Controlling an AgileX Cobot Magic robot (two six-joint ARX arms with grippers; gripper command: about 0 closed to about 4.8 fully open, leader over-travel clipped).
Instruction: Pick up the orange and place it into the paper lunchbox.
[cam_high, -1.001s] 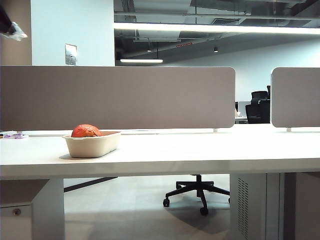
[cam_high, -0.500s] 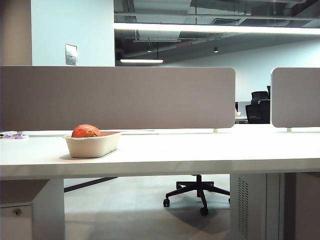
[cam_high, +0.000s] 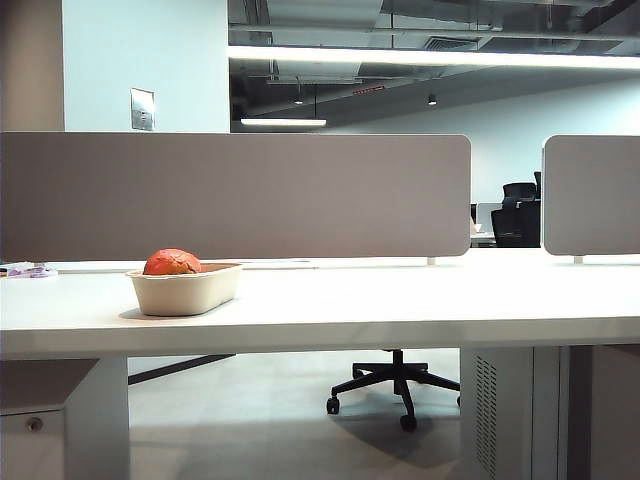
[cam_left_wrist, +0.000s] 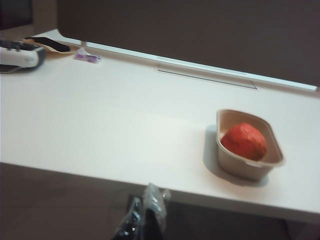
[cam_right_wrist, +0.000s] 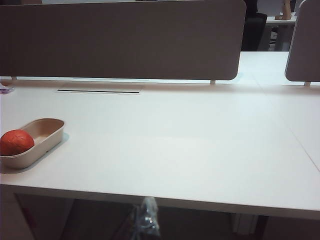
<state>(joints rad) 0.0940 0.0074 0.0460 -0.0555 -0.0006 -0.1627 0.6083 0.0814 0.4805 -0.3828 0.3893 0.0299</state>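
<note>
Orange (cam_high: 171, 262) sits at one end of the paper lunchbox (cam_high: 185, 290), long axis across the table (cam_high: 400, 300). Left gripper (cam_left_wrist: 145, 212) and right gripper (cam_right_wrist: 145, 217) both hang off the table's edge, well clear of the lunchbox: right closed and empty, left can't tell. Left arm's gone from the exterior view since a second ago.

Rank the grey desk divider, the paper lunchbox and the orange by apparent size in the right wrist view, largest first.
1. grey desk divider
2. paper lunchbox
3. orange, sitting inside the lunchbox

Both grippers are clear of them.

The orange (cam_high: 172, 262) sits in the lunchbox (cam_high: 185, 290), toward one end of it. The lunchbox rests on the bench (cam_high: 400, 300), on its left part, in front of the partition (cam_high: 235, 195). Both claws (cam_left_wrist: 145, 217) (cam_right_wrist: 144, 220) hang off the bench's near edge, well apart from the lunchbox.
</note>
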